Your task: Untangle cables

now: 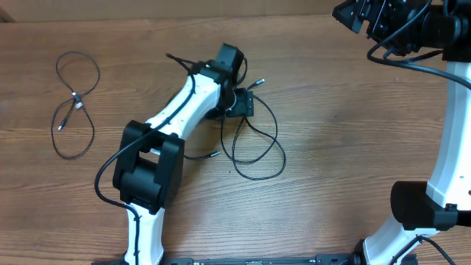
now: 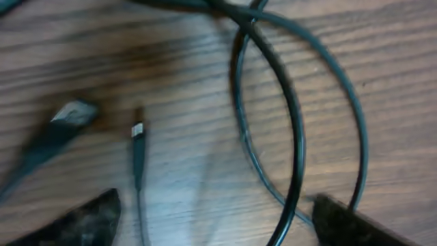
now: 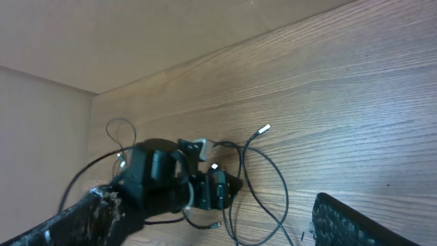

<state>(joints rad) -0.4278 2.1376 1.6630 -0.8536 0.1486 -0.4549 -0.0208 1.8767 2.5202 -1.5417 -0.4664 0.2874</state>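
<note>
Far left on the wooden table (image 1: pixel 346 162), one black cable (image 1: pixel 73 103) lies by itself in loose loops, well apart from everything else. A silver plug end (image 1: pixel 76 98) shows near the middle of those loops.

Toward the middle, your left gripper (image 2: pixel 218 224) sits low over the tangled cables (image 1: pixel 257 143). Its jaws stand wide and grip nothing. Loops of cord lie on the wood between the fingers (image 2: pixel 75 222), and one strand runs just beside the right-hand finger. A small silver-tipped plug (image 2: pixel 137 130) lies between them too. More loops spread to the right and near side of that gripper.

At the far right, your right gripper (image 3: pixel 225 219) hangs high above the table, jaws wide and empty.
</note>
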